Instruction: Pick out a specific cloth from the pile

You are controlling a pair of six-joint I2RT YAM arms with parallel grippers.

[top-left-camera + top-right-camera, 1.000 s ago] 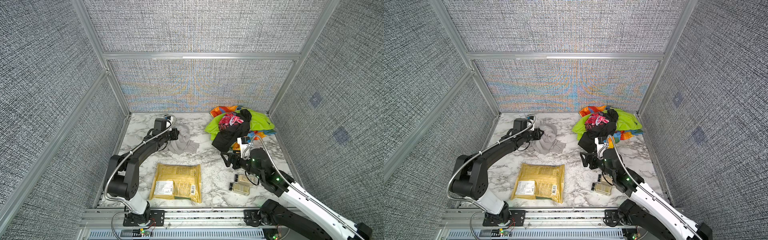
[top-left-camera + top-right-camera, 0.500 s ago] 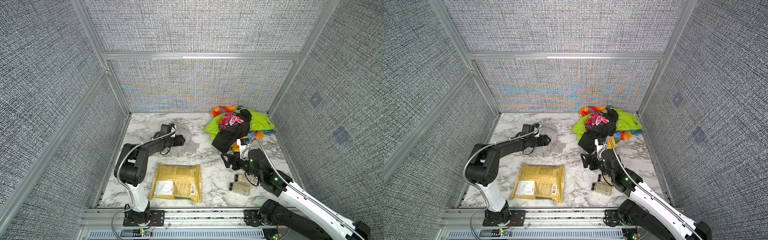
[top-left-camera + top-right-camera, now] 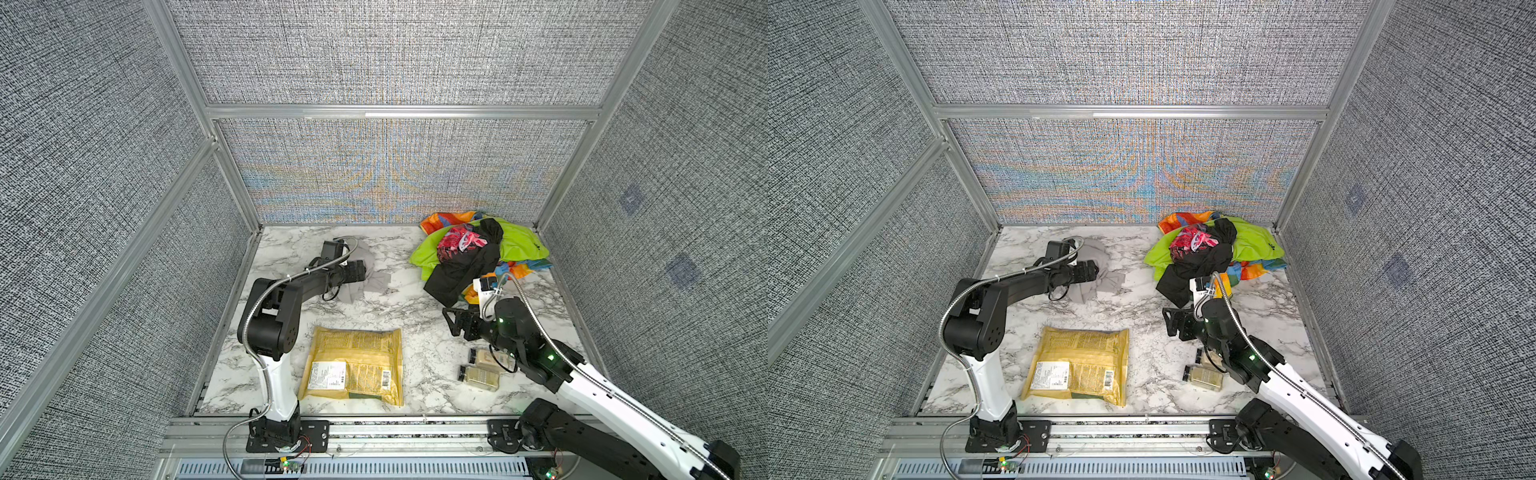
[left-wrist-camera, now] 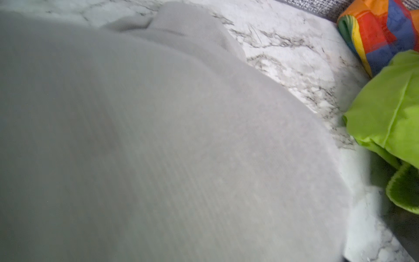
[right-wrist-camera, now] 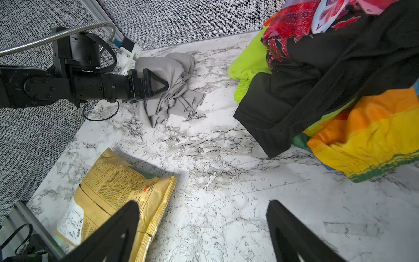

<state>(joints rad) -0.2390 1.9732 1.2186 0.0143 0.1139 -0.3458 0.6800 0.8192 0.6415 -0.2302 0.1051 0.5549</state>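
Note:
The cloth [image 3: 376, 282] [image 3: 1111, 280], plain light grey, lies crumpled on the marble table at the back left, apart from the pile. My left gripper [image 3: 363, 271] [image 3: 1096, 272] rests low on it with its jaws spread. In the right wrist view its black triangular finger [image 5: 158, 85] lies against the cloth [image 5: 174, 90]. Grey fabric [image 4: 158, 136] fills the left wrist view and hides the fingers. The pile [image 3: 478, 249] [image 3: 1212, 249] of black, lime green, tie-dye and red-pink clothes sits at the back right. My right gripper [image 3: 448, 322] [image 5: 202, 204] is open and empty in front of it.
A yellow package [image 3: 353, 365] [image 5: 118, 188] lies flat near the front middle. Two small jars [image 3: 482, 370] lie under my right arm. Grey fabric walls close in the table on three sides. The pile's lime green cloth [image 4: 385, 113] lies close to the grey cloth.
My left arm has come down and its jaws have spread. The grey cloth, which lay bunched beside them, still lies on the table. My right arm has barely moved.

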